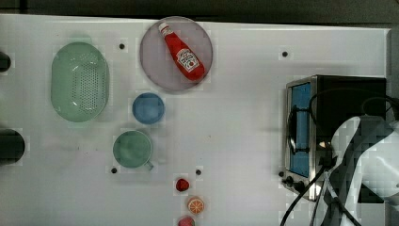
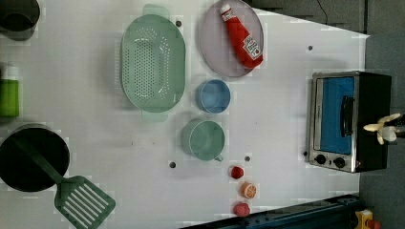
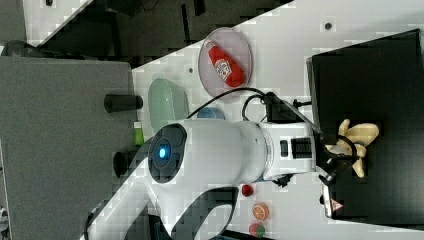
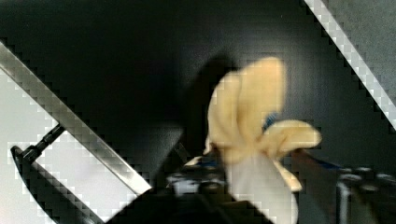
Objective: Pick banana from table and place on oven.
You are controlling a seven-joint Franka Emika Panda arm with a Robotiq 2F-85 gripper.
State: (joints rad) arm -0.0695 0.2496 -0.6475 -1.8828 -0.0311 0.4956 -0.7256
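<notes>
The banana is off the desk and sits over the matte black top of the oven, with the gripper pinching it at its base; the wrist view shows the peel lobes splayed just above the dark surface. So the pick and the carry look done, and what is left, as I judge it, is to lower, let go and lift away. Whether the banana already touches the oven top I cannot tell. In the right view it hangs near the oven's front edge, with plenty of bare black top behind it towards the far edge. The ketchup bottle on its plate lies well apart, near the desk's far edge.
</notes>
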